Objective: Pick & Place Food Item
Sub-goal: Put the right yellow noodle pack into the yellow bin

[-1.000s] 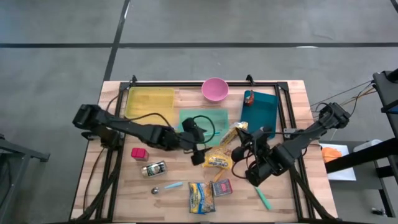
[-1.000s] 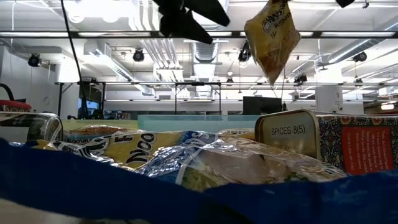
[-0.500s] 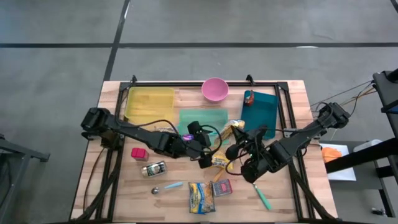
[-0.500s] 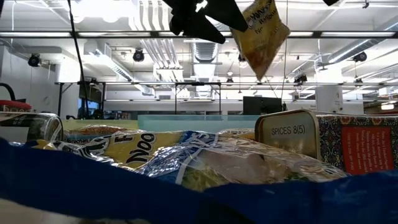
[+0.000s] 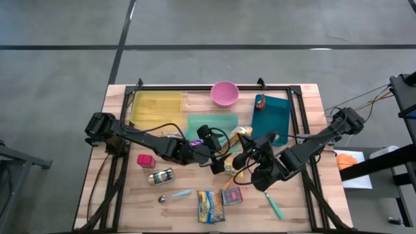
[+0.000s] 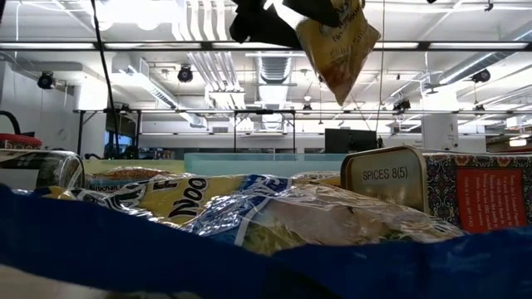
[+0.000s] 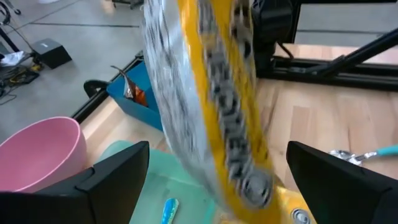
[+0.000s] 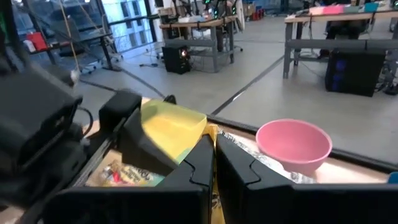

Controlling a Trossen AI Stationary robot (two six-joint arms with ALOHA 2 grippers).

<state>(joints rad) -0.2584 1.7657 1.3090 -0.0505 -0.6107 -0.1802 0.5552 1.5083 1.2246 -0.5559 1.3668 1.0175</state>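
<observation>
**Mid-air handover over a crowded table**

High view: my right gripper (image 5: 242, 158) hangs above the table's middle, clenched on the top of a yellow snack bag (image 5: 229, 166). My left gripper (image 5: 218, 162) sits just beside it, fingers spread wide, holding nothing. A teal tray (image 5: 213, 121) and pink bowl (image 5: 224, 93) lie beyond.

Low view: the bag (image 6: 337, 46) dangles tilted, clear of the packets and spice tin (image 6: 384, 176) below, a height the overhead camera hides.

Left wrist view: the bag (image 7: 211, 106) fills the gap between my open left fingers (image 7: 109, 177), untouched.

Right wrist view: my shut fingers (image 8: 205, 165) pinch foil.

The risk, I judge: if my right lets go before my left closes, the bag drops into the clutter.
</observation>
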